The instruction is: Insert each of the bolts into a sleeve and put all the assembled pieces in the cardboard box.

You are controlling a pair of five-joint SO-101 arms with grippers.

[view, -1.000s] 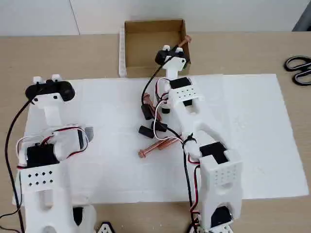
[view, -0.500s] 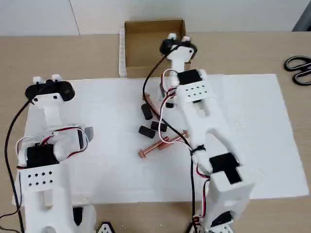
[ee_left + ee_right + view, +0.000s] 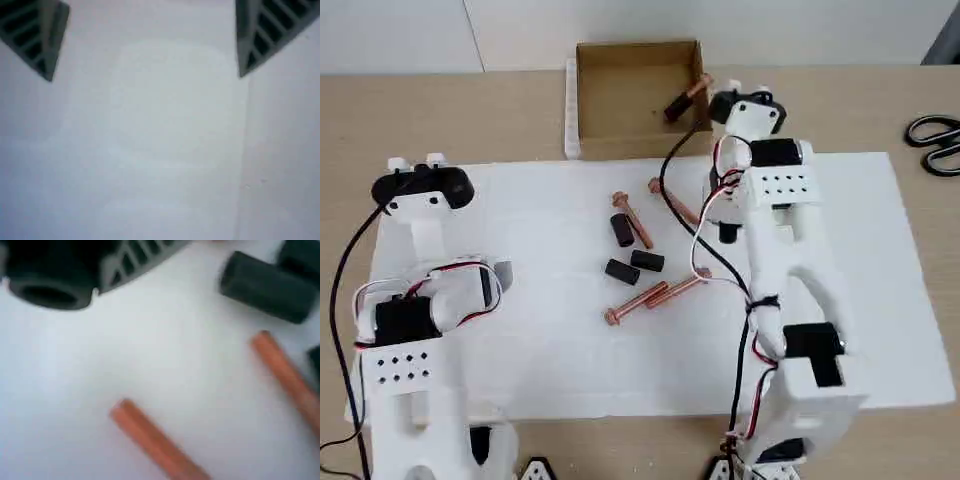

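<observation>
The right claw (image 3: 748, 100) hangs beside the cardboard box (image 3: 620, 95); its grip I cannot tell. At its nine o'clock, one assembled piece (image 3: 684, 98) leans inside. Toward seven o'clock, bolts (image 3: 638, 303) and sleeves (image 3: 622, 230) lie unjoined on the mat (image 3: 840, 250), so I think most work is left. The left claw (image 3: 145, 70) is spread and empty.

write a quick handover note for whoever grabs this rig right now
Left gripper: open, empty, over the white sheet's left side.
Right gripper: beside the cardboard box's right wall; state unclear.
Done: one bolt-in-sleeve piece lies in the box.
To do: four loose bolts and three loose sleeves on the sheet, to assemble and box.
</observation>
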